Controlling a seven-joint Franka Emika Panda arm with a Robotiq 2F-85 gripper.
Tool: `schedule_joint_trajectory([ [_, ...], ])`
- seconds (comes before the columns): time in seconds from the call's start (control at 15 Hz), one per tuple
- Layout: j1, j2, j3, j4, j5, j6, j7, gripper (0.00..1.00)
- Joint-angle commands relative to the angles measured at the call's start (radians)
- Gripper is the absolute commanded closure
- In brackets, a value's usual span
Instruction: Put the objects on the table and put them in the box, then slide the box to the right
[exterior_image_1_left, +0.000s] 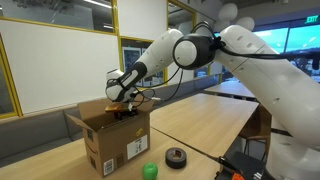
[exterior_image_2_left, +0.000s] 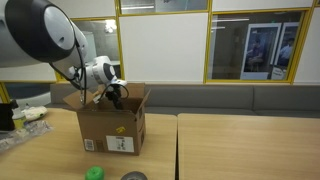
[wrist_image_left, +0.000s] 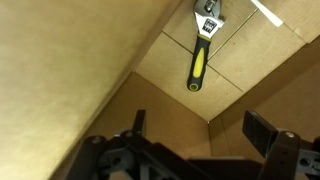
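The brown cardboard box (exterior_image_1_left: 112, 142) (exterior_image_2_left: 112, 130) stands with its flaps up on the light wood table (exterior_image_1_left: 205, 118) (exterior_image_2_left: 245, 145). My gripper (exterior_image_1_left: 125, 104) (exterior_image_2_left: 115, 97) hangs in the box's open top. In the wrist view the gripper (wrist_image_left: 200, 128) is open with nothing between its fingers, looking down at the box floor (wrist_image_left: 235, 95). A wrench with a yellow-and-black handle (wrist_image_left: 200, 55) lies on that floor. In both exterior views the green ball (exterior_image_1_left: 149, 171) (exterior_image_2_left: 94, 173) and the black ring-shaped roll (exterior_image_1_left: 176, 156) (exterior_image_2_left: 133, 177) rest on the table in front of the box.
Dark equipment (exterior_image_1_left: 245, 165) sits at the table's near corner in an exterior view. A crumpled plastic bag and clutter (exterior_image_2_left: 22, 125) lie beside the box. A grey bench (exterior_image_2_left: 250, 98) and glass walls run behind the table.
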Motion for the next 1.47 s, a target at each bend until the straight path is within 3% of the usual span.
schedule_joint_trajectory([
  [0.0, 0.025, -0.103, -0.041, -0.044, -0.051, -0.046, 0.018, 0.0],
  [0.33, 0.016, -0.257, -0.05, -0.089, -0.089, -0.092, 0.043, 0.0],
  [0.73, 0.006, -0.439, -0.032, -0.128, -0.118, -0.314, 0.141, 0.0],
  [0.93, -0.012, -0.511, -0.002, -0.167, -0.084, -0.436, 0.189, 0.0],
  [1.4, -0.073, -0.638, 0.08, -0.369, 0.069, -0.574, 0.187, 0.0],
])
